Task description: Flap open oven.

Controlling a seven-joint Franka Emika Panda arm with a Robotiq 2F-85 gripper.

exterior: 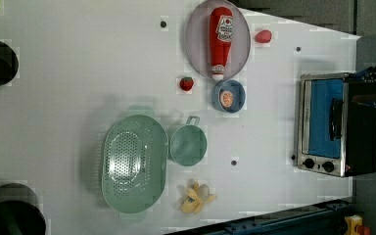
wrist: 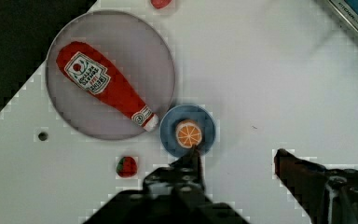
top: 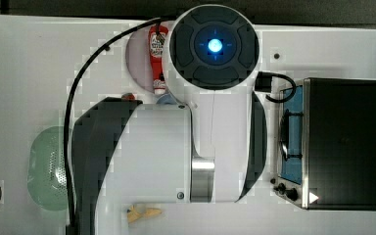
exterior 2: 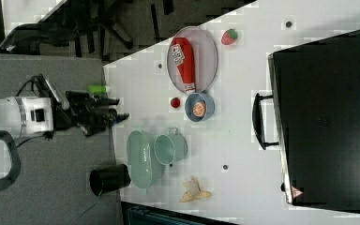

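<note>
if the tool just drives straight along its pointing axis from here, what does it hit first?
Most likely bare table, beside the blue bowl holding the orange slice. The open tool points down with nothing between its fingers; depth is unclear. The oven is off to one side.

The robot arm [top: 176,147] has glossy white shells with dark grey joint bands, a brushed silver ring and small screws. A round dark grey cap carries a glowing blue light [top: 215,45]. Black cables [top: 85,73] trail along it. The black gripper [wrist: 235,163] has bolted fingers [wrist: 191,165].
</note>
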